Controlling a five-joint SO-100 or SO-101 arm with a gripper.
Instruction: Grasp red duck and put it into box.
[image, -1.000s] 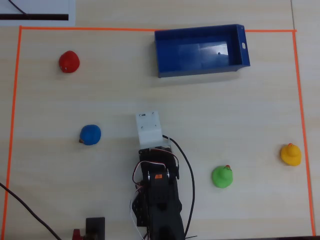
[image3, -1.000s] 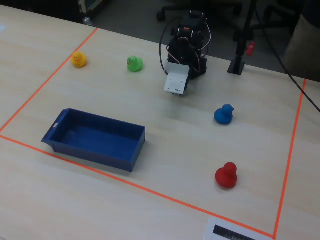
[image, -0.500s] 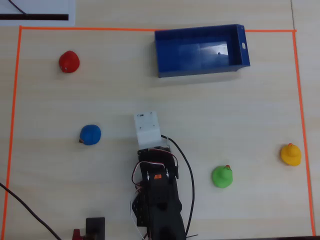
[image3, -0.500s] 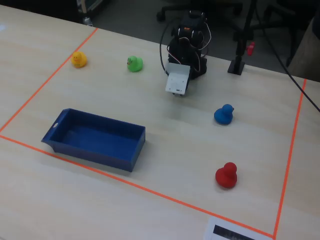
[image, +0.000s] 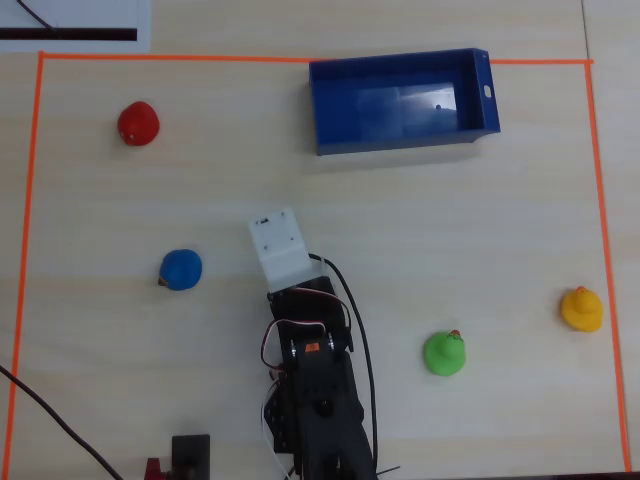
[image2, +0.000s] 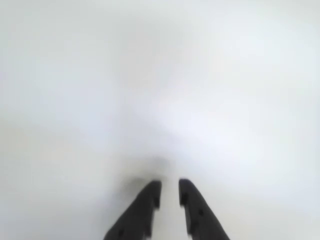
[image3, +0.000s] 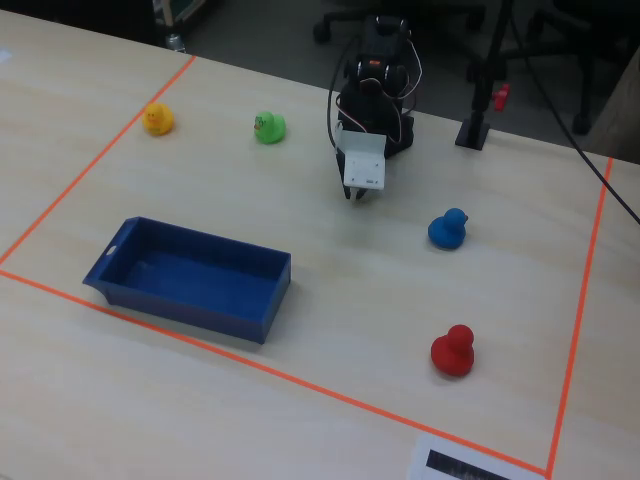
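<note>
The claw (image2: 170, 192) points down at bare pale table (image2: 160, 75) in the wrist view, its two dark fingers (image2: 145, 207) a narrow gap apart and holding nothing. Seen in the fixed view, the arm (image3: 375, 80) stands folded close to its base at the far edge of the table, the claw tucked low beneath a white wrist plate (image3: 363, 165) and just above the surface.

In the overhead view, the blue duck (image: 181, 269) sits nearest, just to the left of the wrist. The red duck (image: 138, 123) stands well apart, at the far left corner of the orange-taped field (image: 30, 200), untouched. The dark blue box (image: 330, 110) lies empty at the far edge, right of centre, its white slot (image: 487, 92) on the right-hand end. A green duck (image: 444, 353) and a yellow duck (image: 581, 308) sit to the right, clear of any likely path.

By every sign the reach has not begun. The next move calls for the arm to swing left and stretch past the blue duck, spread its fingers wider, and come down squarely over the glossy, rounded red toy, which could slip from an off-centre pinch.
</note>
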